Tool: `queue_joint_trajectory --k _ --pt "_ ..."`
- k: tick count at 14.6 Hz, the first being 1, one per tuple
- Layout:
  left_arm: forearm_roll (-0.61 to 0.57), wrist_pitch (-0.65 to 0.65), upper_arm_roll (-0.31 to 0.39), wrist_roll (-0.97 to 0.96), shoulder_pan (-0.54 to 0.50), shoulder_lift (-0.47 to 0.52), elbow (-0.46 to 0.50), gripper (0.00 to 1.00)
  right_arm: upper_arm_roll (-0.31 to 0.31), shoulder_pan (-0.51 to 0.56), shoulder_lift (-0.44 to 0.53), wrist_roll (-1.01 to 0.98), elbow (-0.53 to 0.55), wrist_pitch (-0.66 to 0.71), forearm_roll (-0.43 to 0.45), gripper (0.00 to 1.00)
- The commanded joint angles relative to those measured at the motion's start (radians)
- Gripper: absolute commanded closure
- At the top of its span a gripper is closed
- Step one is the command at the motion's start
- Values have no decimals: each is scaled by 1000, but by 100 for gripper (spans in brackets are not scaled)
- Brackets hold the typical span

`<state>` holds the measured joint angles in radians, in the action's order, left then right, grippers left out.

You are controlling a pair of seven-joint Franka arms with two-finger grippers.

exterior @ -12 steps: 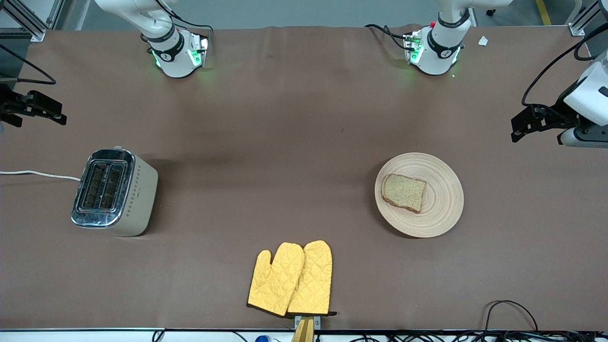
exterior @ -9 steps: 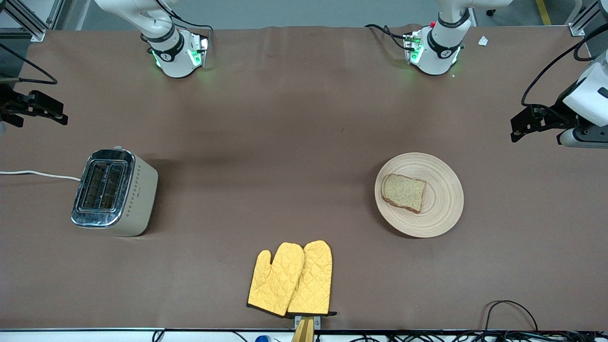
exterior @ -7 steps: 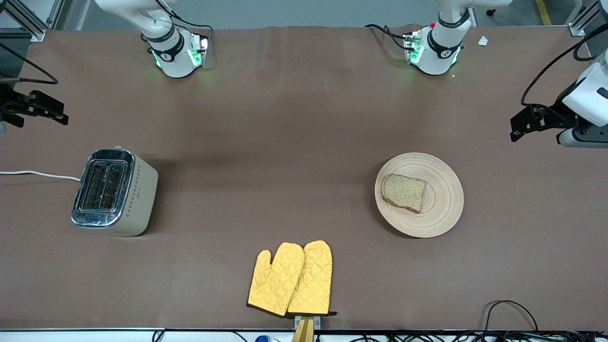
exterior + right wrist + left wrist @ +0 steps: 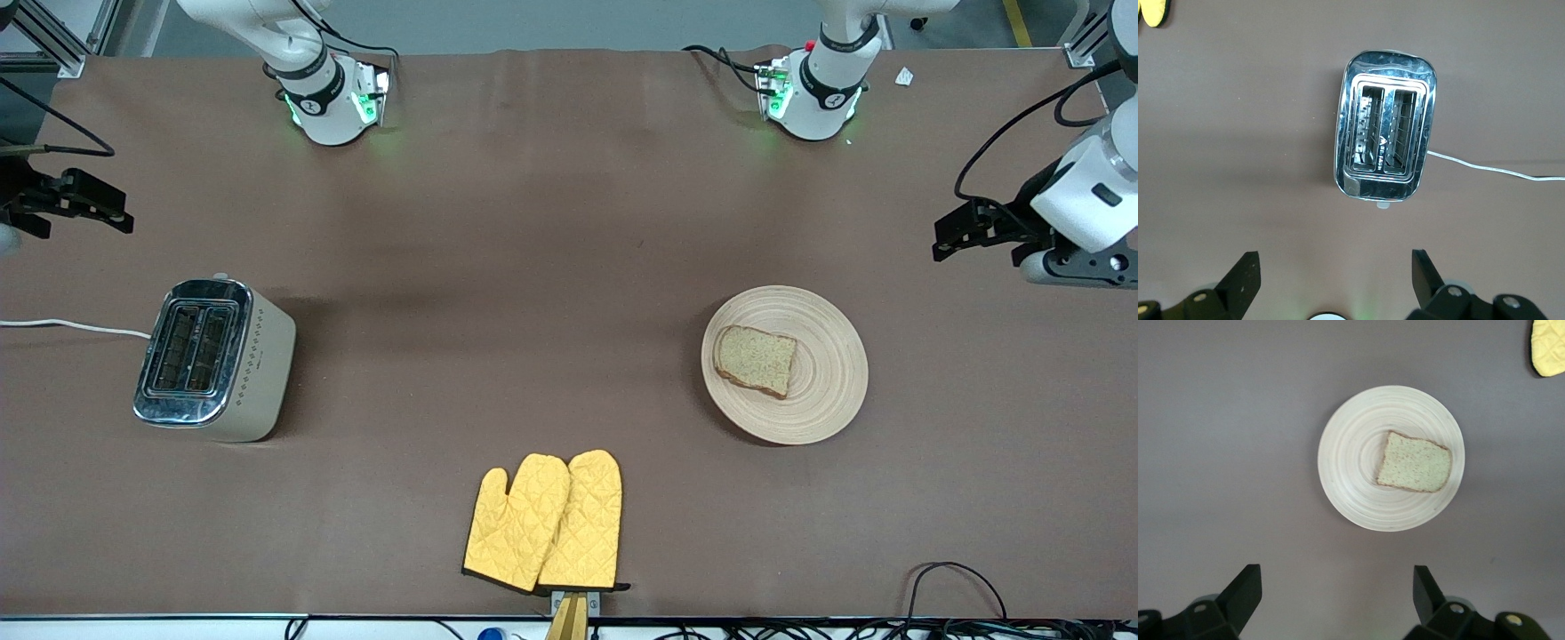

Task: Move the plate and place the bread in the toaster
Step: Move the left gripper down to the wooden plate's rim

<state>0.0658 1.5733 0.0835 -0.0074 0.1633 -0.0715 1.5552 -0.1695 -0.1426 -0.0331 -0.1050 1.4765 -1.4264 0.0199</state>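
The light wooden plate lies on the table toward the left arm's end, with the slice of speckled bread on it. In the left wrist view the plate and bread lie apart from my left gripper, which is open and empty. That gripper hangs over bare table near the left arm's end. The toaster stands toward the right arm's end, slots up. My right gripper hovers at that end, open and empty, clear of the toaster.
A pair of yellow oven mitts lies near the front edge of the table, in the middle. The toaster's white cord runs off the table's end. Black cables lie at the front edge toward the left arm's end.
My left gripper has drifted a little toward the middle of the table. My right gripper has crept slightly inward too. Plate, bread and toaster have not moved.
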Motion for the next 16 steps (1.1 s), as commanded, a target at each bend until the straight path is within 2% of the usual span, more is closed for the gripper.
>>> queue_joint_trajectory --k 1,6,11,16 --pt "83 -6 1 -5 -51 -62 0 0 -1 -5 -5 5 -18 12 -2 0" --pt "267 37 1 146 -154 -229 -1 0 -1 -5 -5 5 -24 11 -2 0" --pt "428 145 1 465 -286 -473 -12 0 -2 -5 -5 4 -24 12 -2 0" --pt "590 231 -1 665 -309 -634 -14 0 -1 -6 -5 2 -24 14 -3 0"
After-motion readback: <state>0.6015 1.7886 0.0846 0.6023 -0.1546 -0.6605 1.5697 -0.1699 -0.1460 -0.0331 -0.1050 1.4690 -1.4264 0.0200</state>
